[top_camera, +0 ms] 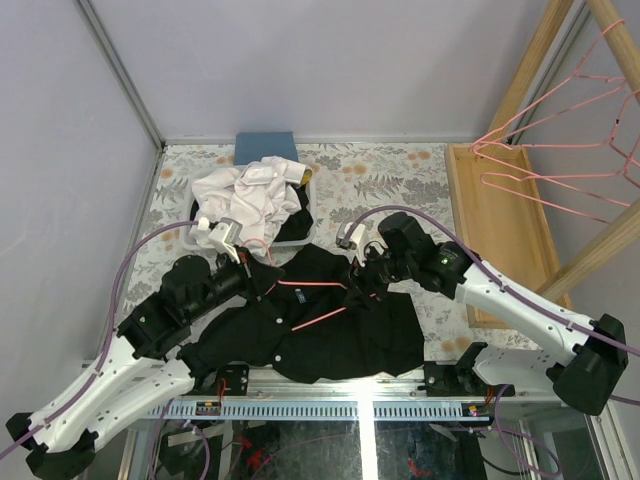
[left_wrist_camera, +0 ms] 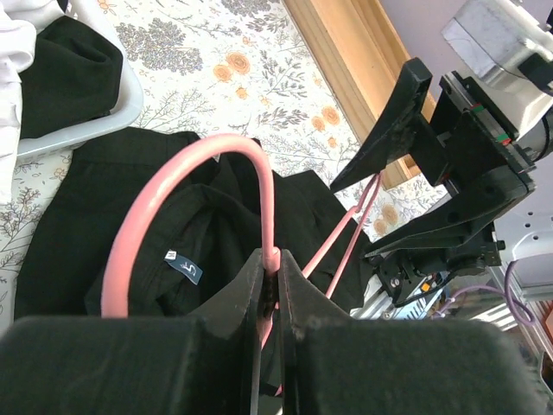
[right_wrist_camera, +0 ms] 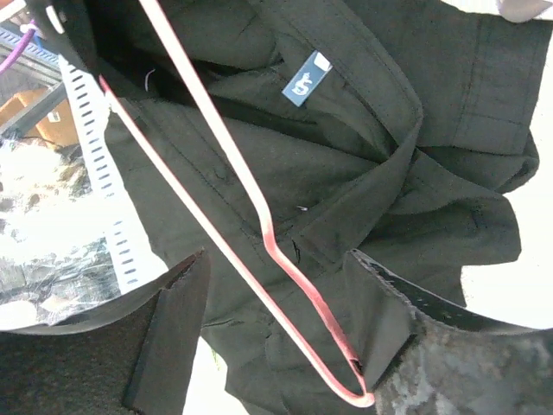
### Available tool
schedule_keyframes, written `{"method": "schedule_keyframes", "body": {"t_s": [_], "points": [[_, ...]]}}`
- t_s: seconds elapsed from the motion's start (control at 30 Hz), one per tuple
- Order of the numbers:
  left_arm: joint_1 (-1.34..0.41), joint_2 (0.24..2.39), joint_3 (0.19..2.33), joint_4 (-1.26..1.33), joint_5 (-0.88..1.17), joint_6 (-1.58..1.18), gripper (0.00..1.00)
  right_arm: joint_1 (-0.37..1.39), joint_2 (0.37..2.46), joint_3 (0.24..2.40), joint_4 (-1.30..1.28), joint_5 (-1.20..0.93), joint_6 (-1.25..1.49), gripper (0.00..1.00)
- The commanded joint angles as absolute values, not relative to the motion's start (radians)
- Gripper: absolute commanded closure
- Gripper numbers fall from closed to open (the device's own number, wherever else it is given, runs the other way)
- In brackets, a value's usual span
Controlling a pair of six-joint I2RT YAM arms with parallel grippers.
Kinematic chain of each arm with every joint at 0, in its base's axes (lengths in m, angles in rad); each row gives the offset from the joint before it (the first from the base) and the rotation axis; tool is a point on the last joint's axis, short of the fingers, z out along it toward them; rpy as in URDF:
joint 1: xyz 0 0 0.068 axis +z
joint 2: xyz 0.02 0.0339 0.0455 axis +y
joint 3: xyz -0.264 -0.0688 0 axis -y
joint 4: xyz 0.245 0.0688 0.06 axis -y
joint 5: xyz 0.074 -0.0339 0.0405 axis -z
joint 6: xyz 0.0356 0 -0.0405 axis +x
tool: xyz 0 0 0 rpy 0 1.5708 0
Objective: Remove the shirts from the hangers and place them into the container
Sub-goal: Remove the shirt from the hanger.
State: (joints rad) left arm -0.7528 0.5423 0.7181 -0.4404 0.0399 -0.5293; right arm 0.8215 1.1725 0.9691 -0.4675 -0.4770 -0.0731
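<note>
at 6 o'clock on the bench the black shirt is spread, the pink hanger lying across its collar. the hook is clenched by the left tool; the right tool is released, one wire shoulder straddled. if the hook is pulled with the cloth unpinned, the shirt could be dragged along. at 11 o'clock the container is filled with a white shirt and a black garment.
</note>
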Motion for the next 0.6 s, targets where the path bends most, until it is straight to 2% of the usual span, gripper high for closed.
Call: {"method": "schedule_keyframes", "body": {"t_s": [0.0, 0.13, 0.3, 0.37, 0.43, 0.5, 0.57], "points": [[-0.756, 0.496, 0.739, -0.433, -0.005, -0.502, 1.0, 0.819, 1.126, 1.009, -0.55, -0.553, -0.12, 0.36], [-0.757, 0.458, 0.74, -0.456, -0.043, -0.502, 1.0, 0.818, 1.101, 1.01, -0.568, -0.596, -0.117, 0.51], [-0.756, 0.401, 0.728, -0.454, -0.101, -0.504, 1.0, 0.818, 1.072, 1.03, -0.601, -0.604, -0.114, 0.58], [-0.757, 0.376, 0.723, -0.452, -0.125, -0.51, 1.0, 0.817, 1.057, 1.038, -0.604, -0.604, -0.115, 0.65], [-0.756, 0.354, 0.716, -0.454, -0.141, -0.512, 1.0, 0.818, 1.043, 1.046, -0.609, -0.621, -0.116, 0.66], [-0.755, 0.34, 0.714, -0.45, -0.124, -0.5, 1.0, 0.818, 1.026, 1.055, -0.609, -0.632, -0.118, 0.62], [-0.757, 0.341, 0.717, -0.46, -0.124, -0.496, 1.0, 0.818, 1.006, 1.06, -0.59, -0.658, -0.109, 0.66]]}}
